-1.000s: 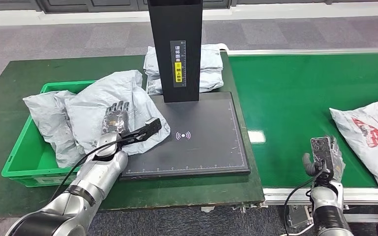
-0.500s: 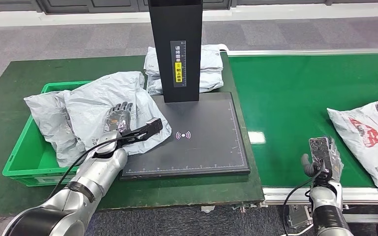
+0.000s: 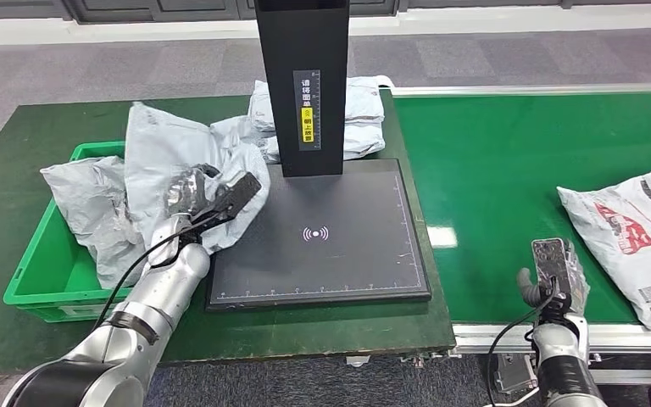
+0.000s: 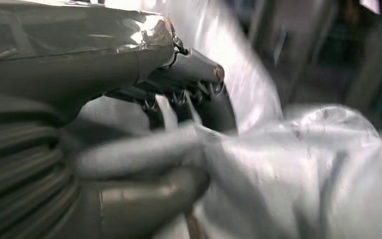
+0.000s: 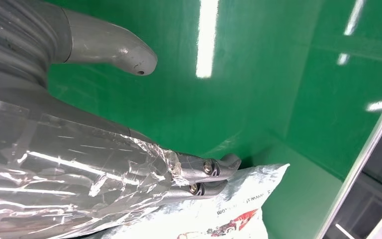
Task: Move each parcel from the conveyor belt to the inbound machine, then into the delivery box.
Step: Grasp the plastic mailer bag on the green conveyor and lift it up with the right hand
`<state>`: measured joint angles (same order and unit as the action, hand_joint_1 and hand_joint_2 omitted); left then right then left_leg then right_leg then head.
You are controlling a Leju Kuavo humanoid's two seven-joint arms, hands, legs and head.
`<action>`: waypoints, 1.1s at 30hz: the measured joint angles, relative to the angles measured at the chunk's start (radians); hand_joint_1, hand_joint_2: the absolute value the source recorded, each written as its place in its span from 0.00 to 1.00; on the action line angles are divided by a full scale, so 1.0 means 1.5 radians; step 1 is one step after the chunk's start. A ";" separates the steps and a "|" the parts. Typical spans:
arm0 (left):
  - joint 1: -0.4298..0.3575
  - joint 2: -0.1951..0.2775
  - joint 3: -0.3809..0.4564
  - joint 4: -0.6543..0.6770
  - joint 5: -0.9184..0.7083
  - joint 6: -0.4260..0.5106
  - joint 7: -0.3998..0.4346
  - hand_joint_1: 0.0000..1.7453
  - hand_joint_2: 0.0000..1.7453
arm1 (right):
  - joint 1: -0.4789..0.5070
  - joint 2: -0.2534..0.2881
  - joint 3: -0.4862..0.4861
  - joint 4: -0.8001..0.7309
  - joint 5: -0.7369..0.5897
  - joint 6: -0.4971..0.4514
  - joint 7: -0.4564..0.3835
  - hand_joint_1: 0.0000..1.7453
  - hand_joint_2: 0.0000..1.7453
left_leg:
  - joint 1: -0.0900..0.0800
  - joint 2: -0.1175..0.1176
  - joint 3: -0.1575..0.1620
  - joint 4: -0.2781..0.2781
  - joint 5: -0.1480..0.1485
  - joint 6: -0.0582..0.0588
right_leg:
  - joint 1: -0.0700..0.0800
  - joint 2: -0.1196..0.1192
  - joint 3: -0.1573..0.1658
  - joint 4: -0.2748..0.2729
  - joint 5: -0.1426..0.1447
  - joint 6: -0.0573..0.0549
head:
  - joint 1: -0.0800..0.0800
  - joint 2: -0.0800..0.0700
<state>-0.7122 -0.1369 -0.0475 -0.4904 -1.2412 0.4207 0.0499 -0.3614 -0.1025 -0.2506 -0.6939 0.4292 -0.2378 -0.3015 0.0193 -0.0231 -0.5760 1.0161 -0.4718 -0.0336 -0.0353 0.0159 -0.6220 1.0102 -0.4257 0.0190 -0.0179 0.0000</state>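
My left hand [image 3: 197, 193] grips a crumpled grey parcel [image 3: 174, 148], held up over the near-right rim of the green delivery box [image 3: 41, 284]. In the left wrist view the thumb and fingers [image 4: 199, 94] pinch the grey plastic of the parcel [image 4: 303, 164]. Another grey parcel [image 3: 85, 203] lies in the box. The black inbound machine plate [image 3: 339, 254] is bare under its column [image 3: 301, 76]. My right hand [image 3: 555, 270] hovers open over the belt's front edge, left of a white parcel with red print [image 3: 636, 229]. In the right wrist view its fingers [image 5: 199, 174] are spread just above that parcel [image 5: 238, 209].
Two grey parcels [image 3: 360, 114] are stacked behind the column. The green conveyor belt [image 3: 509, 170] runs on the right, with a metal rail [image 3: 509, 337] along its front. The dark green table [image 3: 51, 127] surrounds the box.
My left hand has closed on the grey parcel and lifted it off the machine plate. The white parcel has drifted slightly left on the belt.
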 joint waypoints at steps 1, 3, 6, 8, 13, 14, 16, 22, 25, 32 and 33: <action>0.001 0.001 0.001 -0.009 -0.005 0.022 0.006 1.00 1.00 | 0.000 0.000 0.000 0.000 -0.001 0.000 -0.002 0.00 1.00 | 0.000 0.000 0.000 0.000 0.000 0.000 | 0.000 0.000 0.000 0.000 0.000 0.000 | 0.000 0.000; 0.001 0.004 0.001 -0.025 -0.019 0.051 0.022 1.00 1.00 | 0.000 0.001 0.000 0.000 -0.002 0.000 -0.006 0.00 1.00 | 0.000 0.000 0.000 0.000 0.000 0.000 | 0.000 0.000 0.000 0.000 0.000 0.000 | 0.000 0.000; 0.001 0.012 0.001 -0.040 -0.040 0.084 0.041 1.00 1.00 | -0.001 0.001 0.000 0.000 -0.005 0.001 -0.012 0.00 1.00 | 0.000 0.000 0.000 0.000 0.000 0.000 | 0.000 0.000 0.000 0.000 0.000 0.000 | 0.000 0.000; 0.001 0.019 0.001 -0.048 -0.059 0.120 0.058 1.00 1.00 | -0.002 0.001 0.000 0.000 -0.009 0.000 -0.018 0.00 1.00 | 0.000 0.000 0.000 0.000 0.000 0.000 | 0.000 0.000 0.000 0.000 0.000 0.000 | 0.000 0.000; 0.011 0.051 0.004 -0.110 -0.129 0.181 0.115 1.00 1.00 | -0.005 0.001 0.000 0.001 -0.020 -0.005 -0.032 0.00 1.00 | 0.000 0.000 0.000 0.000 0.000 0.000 | 0.000 0.000 0.000 0.000 0.000 0.000 | 0.000 0.000; 0.014 0.060 0.009 -0.129 -0.147 0.183 0.126 1.00 1.00 | -0.005 0.001 0.000 0.001 -0.022 -0.006 -0.032 0.00 1.00 | 0.000 0.000 0.000 0.000 0.000 0.000 | 0.000 0.000 0.000 0.000 0.000 0.000 | 0.000 0.000; 0.018 0.076 0.023 -0.161 -0.177 0.184 0.142 1.00 1.00 | -0.005 0.001 0.000 0.002 -0.026 -0.008 -0.032 0.00 1.00 | 0.000 0.001 0.000 0.000 0.000 0.000 | 0.000 0.001 -0.001 0.000 0.000 0.000 | 0.000 0.000; 0.034 0.120 0.051 -0.219 -0.213 0.185 0.201 1.00 1.00 | 0.000 0.001 0.000 0.002 -0.032 -0.011 -0.032 0.00 1.00 | 0.001 0.001 0.000 0.000 0.000 0.000 | 0.001 0.001 -0.001 0.000 0.000 0.000 | 0.000 0.000; 0.046 0.144 0.052 -0.238 -0.216 0.185 0.231 1.00 1.00 | 0.007 0.001 0.000 0.002 -0.035 -0.011 -0.032 0.00 1.00 | 0.001 0.001 0.000 0.000 0.000 0.000 | 0.001 0.001 -0.001 0.000 0.000 0.000 | 0.000 0.000; 0.060 0.176 0.052 -0.256 -0.216 0.185 0.254 0.50 1.00 | 0.017 0.001 0.000 -0.002 -0.038 -0.011 -0.028 0.00 1.00 | 0.001 0.001 0.000 0.000 0.000 0.000 | 0.001 0.001 -0.001 0.000 0.000 0.000 | 0.000 0.000; 0.061 0.180 0.052 -0.255 -0.215 0.185 0.257 0.25 1.00 | 0.021 0.001 0.000 -0.005 -0.040 -0.011 -0.026 0.00 1.00 | 0.001 0.001 0.000 0.000 0.000 0.000 | 0.001 0.001 -0.001 0.000 0.000 0.000 | 0.000 0.000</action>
<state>-0.6204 0.1331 0.0301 -0.8722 -1.5635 0.6977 0.4351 -0.3298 -0.1007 -0.2506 -0.7021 0.3698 -0.2542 -0.3400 0.0201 -0.0220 -0.5764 1.0158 -0.4720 -0.0337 -0.0345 0.0171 -0.6233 1.0103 -0.4258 0.0189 -0.0179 0.0000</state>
